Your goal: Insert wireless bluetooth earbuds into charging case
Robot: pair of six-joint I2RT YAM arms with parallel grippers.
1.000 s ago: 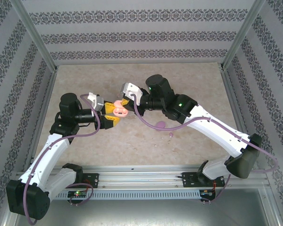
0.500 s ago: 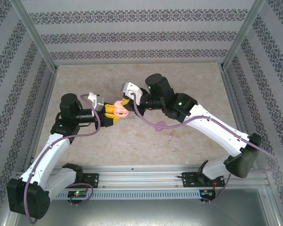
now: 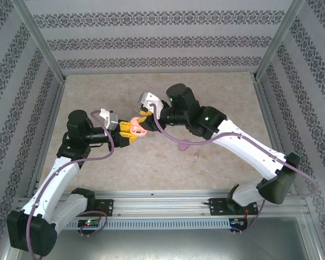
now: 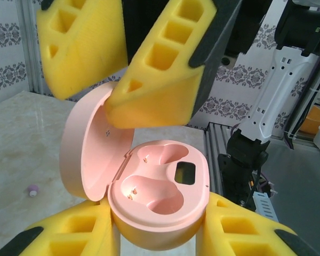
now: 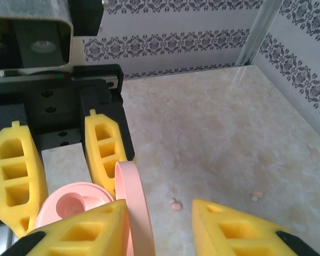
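An open pale pink charging case (image 4: 160, 205) sits upright with my left gripper (image 4: 157, 234) shut on its base; both sockets are empty. Its lid (image 4: 88, 152) stands open to the left. In the top view the pink case (image 3: 136, 125) hangs above the table's middle in the left gripper (image 3: 128, 131). My right gripper (image 3: 145, 115) is open just above it, its yellow fingers (image 4: 160, 69) straddling the lid edge (image 5: 134, 208). Two pink earbuds (image 5: 175, 205) (image 5: 256, 196) lie on the table beyond my right gripper (image 5: 160, 232). A purple earbud (image 3: 196, 156) lies by the right arm.
A purple oval case (image 3: 184, 144) lies on the marble tabletop (image 3: 216, 97) under the right forearm. Patterned walls and metal posts fence the table on three sides. The rail with both arm bases (image 3: 162, 203) runs along the near edge.
The left gripper has closed on the pink case. The right gripper has opened over the lid.
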